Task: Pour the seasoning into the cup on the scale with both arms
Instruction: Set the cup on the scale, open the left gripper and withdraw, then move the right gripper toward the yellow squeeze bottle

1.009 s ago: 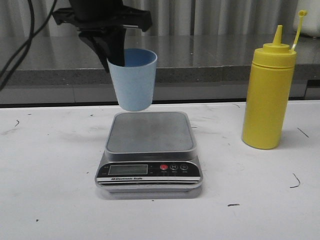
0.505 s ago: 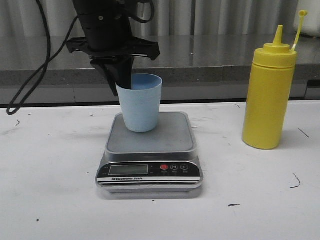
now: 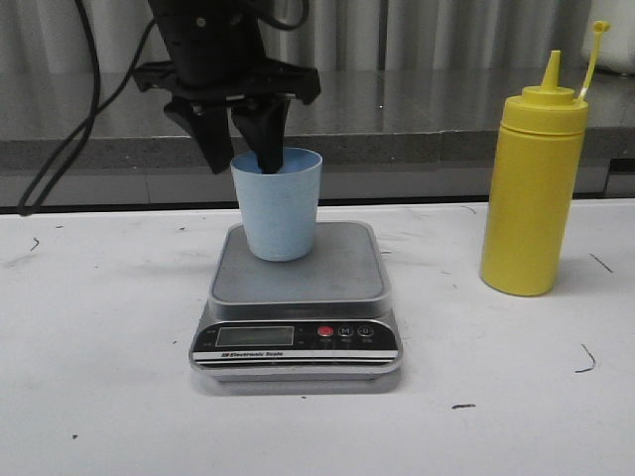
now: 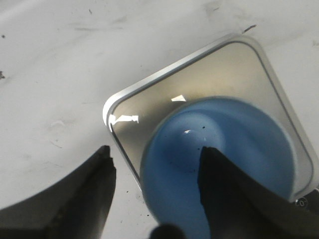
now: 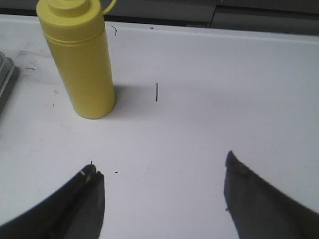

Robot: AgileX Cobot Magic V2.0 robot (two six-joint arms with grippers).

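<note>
Scale (image 3: 298, 297) strip reads "Electronic Scale", my left pincer (image 3: 241, 154) spread astride the cup (image 3: 280, 206) rim, cup standing on its platform, my right pincer (image 5: 162, 191) apart, seasoning (image 5: 79, 62) well ahead, seen from that wrist

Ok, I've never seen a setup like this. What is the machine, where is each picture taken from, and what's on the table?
It is a robot with two black arms, each ending in a two-fingered tool. One picture looks forward over the table; the other two come from cameras on each wrist.

On the white table sits a scale with a blue cup standing on its platform. A yellow bottle stands to the right, cap off its nozzle.

The left tool is above the cup, jaws open, one finger inside the rim and the other outside, neither visibly pressing the wall. The right tool is also open and holds nothing; it faces the bottle from a distance.
</note>
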